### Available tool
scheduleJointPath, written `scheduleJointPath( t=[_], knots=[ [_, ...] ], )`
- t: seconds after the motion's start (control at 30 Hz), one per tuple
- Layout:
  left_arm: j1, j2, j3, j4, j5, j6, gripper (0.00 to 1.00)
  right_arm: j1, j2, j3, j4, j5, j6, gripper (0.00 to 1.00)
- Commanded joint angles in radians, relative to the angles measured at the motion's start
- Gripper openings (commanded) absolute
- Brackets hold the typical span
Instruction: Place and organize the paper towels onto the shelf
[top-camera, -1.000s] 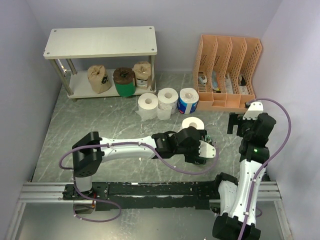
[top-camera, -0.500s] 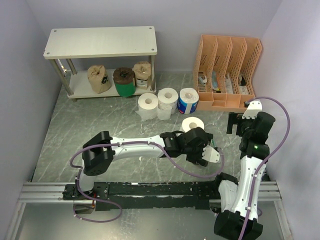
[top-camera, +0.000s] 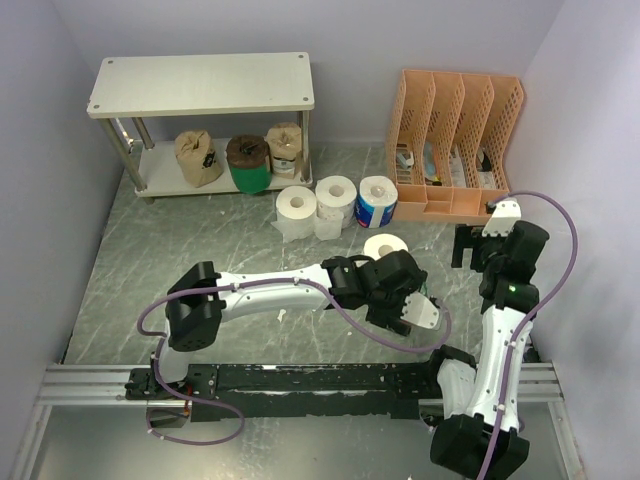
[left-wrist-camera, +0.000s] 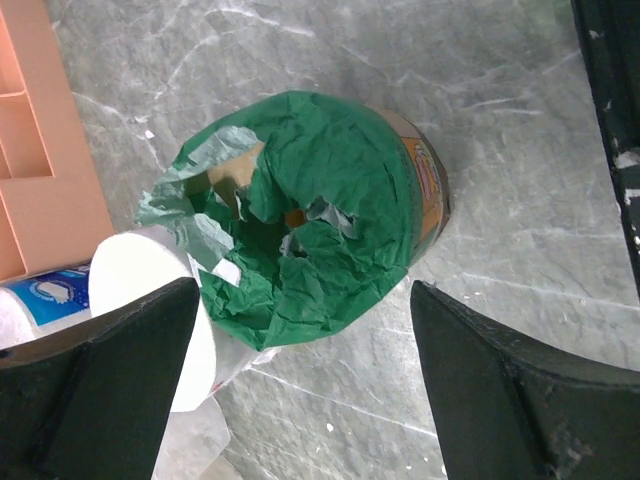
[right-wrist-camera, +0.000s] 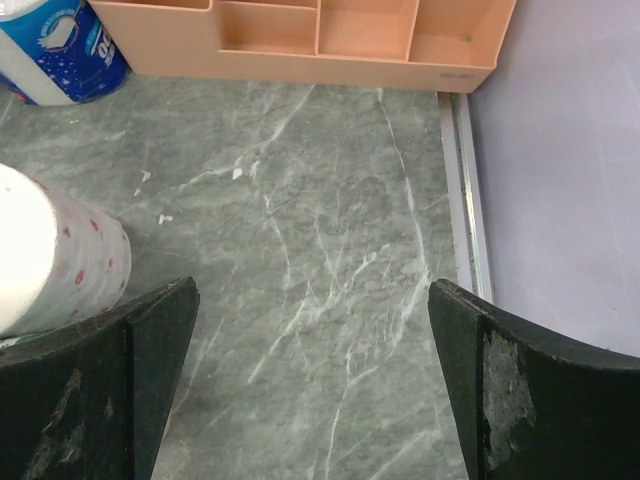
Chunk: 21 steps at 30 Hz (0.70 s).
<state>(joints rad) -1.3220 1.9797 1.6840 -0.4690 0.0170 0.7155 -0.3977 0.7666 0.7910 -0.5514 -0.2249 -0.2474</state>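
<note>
Now | left pincer (left-wrist-camera: 303, 290) spread over green-wrapped roll (left-wrist-camera: 335, 170) | right pincer (right-wrist-camera: 312, 290) spread above table (right-wrist-camera: 340, 180)

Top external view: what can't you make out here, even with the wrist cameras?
- Green-wrapped roll: top view, nearly hidden under the left gripper.
- Orange organizer contents: too small.
- Shelf lower tier's back: covered by its top board.
- White roll: right wrist view, cut by the left edge.
</note>
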Motion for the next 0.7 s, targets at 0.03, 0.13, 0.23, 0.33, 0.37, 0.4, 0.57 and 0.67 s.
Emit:
scheduleJointPath(
  t=[0.03,0.13,0.23,0.33,0.37,0.4,0.57,0.67],
  knots=[
    [-0.006,-0.029,0.047,-0.092,0.043,0.026,0.98,-0.001,-0.004,0.020,-0.002,-0.023,-0.012,1.00],
    [-0.006,-0.023,0.040,-0.088,0.048,0.026,0.98,-0.001,-0.002,0.020,-0.004,-0.027,-0.015,1.00],
    [-0.006,-0.003,0.032,-0.082,0.054,0.023,0.98,-0.001,0.000,0.020,-0.005,-0.029,-0.015,1.00],
    [-0.006,0.016,0.029,-0.064,0.061,0.020,0.98,-0.001,-0.004,0.020,-0.004,-0.029,-0.016,1.00],
    [-0.006,0.021,0.028,-0.058,0.070,0.022,0.98,-0.001,-0.005,0.020,-0.005,-0.029,-0.015,1.00],
    [-0.006,0.026,0.027,-0.053,0.080,0.022,0.98,-0.001,-0.005,0.020,-0.005,-0.029,-0.015,1.00],
    [-0.006,0.073,0.045,-0.037,0.095,0.011,0.99,-0.002,-0.005,0.020,-0.005,-0.027,-0.015,1.00],
    [-0.006,0.100,0.044,-0.015,0.075,0.000,0.95,-0.002,-0.006,0.020,-0.004,-0.027,-0.015,1.00]
  ],
)
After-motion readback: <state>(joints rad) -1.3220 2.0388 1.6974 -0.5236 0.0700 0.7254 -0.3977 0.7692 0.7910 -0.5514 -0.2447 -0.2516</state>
